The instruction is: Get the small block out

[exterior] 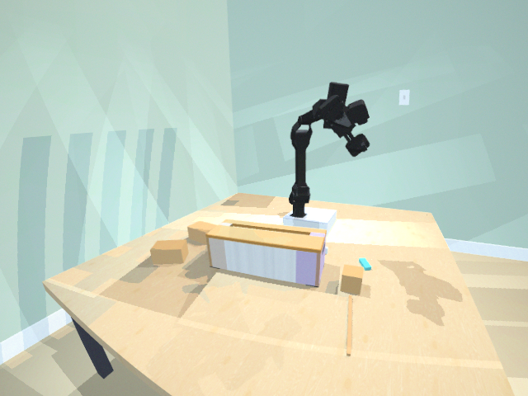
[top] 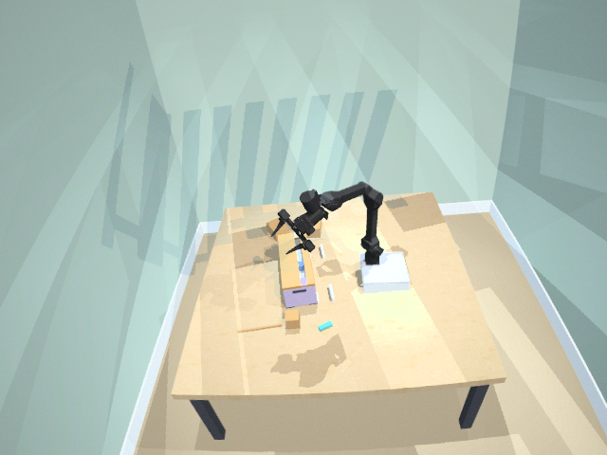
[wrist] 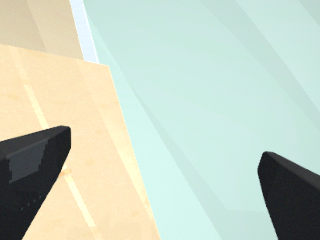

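The long box [top: 290, 276] [exterior: 264, 238] lies on the table [top: 392, 342] [exterior: 264, 332]. It has a wooden top with a slot, a clear front and a purple end [top: 300, 297] [exterior: 307, 266]. A small pale-blue thing [top: 301, 267] shows through the slot; I cannot tell whether it is the block. A cyan block [top: 324, 325] [exterior: 365, 263] lies on the table beyond the purple end. My gripper [top: 280, 245] [wrist: 167, 150] is open and empty, up in the air near the box's far end. In the wrist view it faces the table edge and the wall.
A tan cube [top: 292, 318] [exterior: 351, 279] sits just off the purple end, with a thin wooden stick [top: 259, 328] [exterior: 349, 323] beside it. Two more tan cubes [exterior: 169, 251] [exterior: 200, 232] lie by the other end. Two small white bars [top: 321, 251] [top: 330, 291] lie between the box and the arm's white base [top: 387, 279] [exterior: 315, 218].
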{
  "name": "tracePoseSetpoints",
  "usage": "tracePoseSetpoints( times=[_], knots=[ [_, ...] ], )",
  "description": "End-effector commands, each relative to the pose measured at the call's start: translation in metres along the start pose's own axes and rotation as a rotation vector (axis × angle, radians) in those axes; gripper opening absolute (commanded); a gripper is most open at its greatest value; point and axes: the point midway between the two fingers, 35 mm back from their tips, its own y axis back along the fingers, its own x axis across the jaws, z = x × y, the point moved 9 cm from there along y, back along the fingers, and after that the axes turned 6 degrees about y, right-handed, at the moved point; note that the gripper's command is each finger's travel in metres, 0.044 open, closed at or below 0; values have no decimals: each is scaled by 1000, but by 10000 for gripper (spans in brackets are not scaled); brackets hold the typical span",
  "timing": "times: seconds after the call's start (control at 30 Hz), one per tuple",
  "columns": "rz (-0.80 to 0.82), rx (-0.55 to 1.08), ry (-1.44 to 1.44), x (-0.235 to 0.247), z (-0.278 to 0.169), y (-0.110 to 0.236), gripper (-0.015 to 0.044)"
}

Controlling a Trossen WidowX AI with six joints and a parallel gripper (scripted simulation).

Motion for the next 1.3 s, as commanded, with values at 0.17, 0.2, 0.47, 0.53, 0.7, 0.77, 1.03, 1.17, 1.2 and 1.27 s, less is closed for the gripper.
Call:
tracePoseSetpoints(
  times=[0.17, 0.2, 0.47, 0.53, 0.7, 0.77, 1.03, 1.17, 1.2, 1.27],
  knots=[
    [137, 408, -714, 4, -119, -24, 400],
    [139, 454, -793, 4, -131, -24, 400],
    [72, 841, -1465, 14, -224, -7, 400],
    [31, 944, -1642, 18, -245, 1, 400],
    [-123, 1215, -2092, 30, -292, 28, 400],
    [-207, 1329, -2273, 35, -309, 40, 400],
    [-407, 1561, -2611, 46, -337, 66, 400],
    [-407, 1561, -2611, 46, -337, 66, 400],
    [-407, 1561, -2611, 46, -337, 66, 400],
    [-407, 1561, -2611, 46, -337, 66, 400]
  ],
)
